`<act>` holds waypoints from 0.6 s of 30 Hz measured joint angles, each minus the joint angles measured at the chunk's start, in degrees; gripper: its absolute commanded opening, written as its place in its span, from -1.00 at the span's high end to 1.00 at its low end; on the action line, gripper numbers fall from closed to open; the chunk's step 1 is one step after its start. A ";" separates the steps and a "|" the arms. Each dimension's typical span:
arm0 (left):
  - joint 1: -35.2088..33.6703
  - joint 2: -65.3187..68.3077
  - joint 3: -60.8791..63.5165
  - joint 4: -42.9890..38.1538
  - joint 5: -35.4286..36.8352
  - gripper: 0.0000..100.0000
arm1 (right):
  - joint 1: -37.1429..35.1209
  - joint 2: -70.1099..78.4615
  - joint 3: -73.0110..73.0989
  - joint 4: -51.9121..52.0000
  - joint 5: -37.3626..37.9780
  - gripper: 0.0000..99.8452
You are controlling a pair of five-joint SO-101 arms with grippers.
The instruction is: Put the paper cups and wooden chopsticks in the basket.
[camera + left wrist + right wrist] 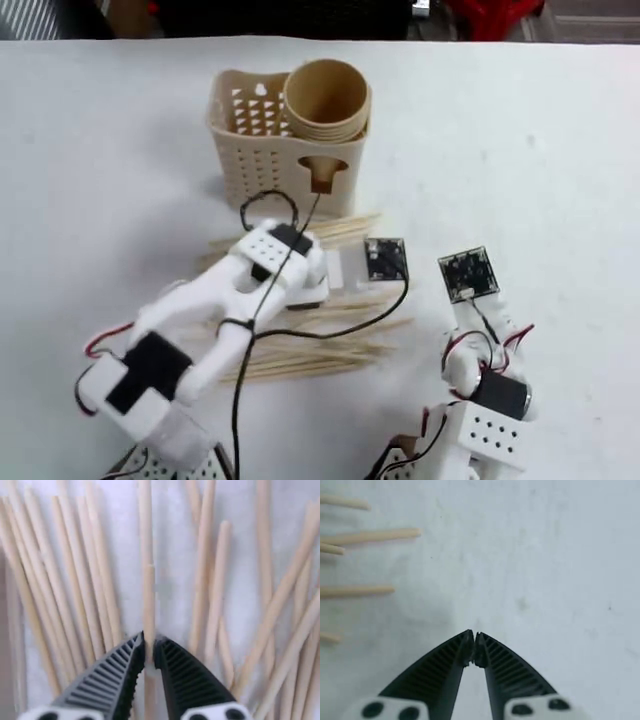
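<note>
With the left gripper (pixel 149 642) pinching just one chopstick (pixel 148 595) at its tips, among the wooden chopsticks (pixel 330 345) strewn mid-bench on the near side of the basket (pixel 262 170) holding the paper cups (pixel 326 100), I reckoned the stick could swivel or slip free on lifting.

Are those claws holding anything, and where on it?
The left gripper pinches one wooden chopstick near its end; the right gripper holds nothing.
</note>
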 measured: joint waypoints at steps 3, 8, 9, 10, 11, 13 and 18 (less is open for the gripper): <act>0.00 -4.22 -1.14 3.34 0.00 0.96 | 0.00 0.00 0.00 0.00 0.00 0.96; -0.09 -12.22 -8.26 12.92 0.09 0.96 | 0.00 0.00 0.00 0.00 0.00 0.96; -0.09 -13.54 -9.85 14.59 0.70 0.96 | 0.00 0.00 0.00 0.00 0.00 0.96; 0.00 -14.77 -11.78 16.26 1.41 0.96 | 0.00 0.00 0.00 0.00 0.00 0.96; 0.00 -15.91 -13.89 17.93 1.85 0.96 | 0.00 0.00 0.00 0.00 0.00 0.96; -0.35 -18.02 -18.99 21.63 2.55 0.96 | 0.00 0.00 0.18 0.00 0.00 0.96; -2.20 -20.31 -37.45 31.74 5.19 0.96 | 0.00 0.00 0.70 0.00 0.00 0.96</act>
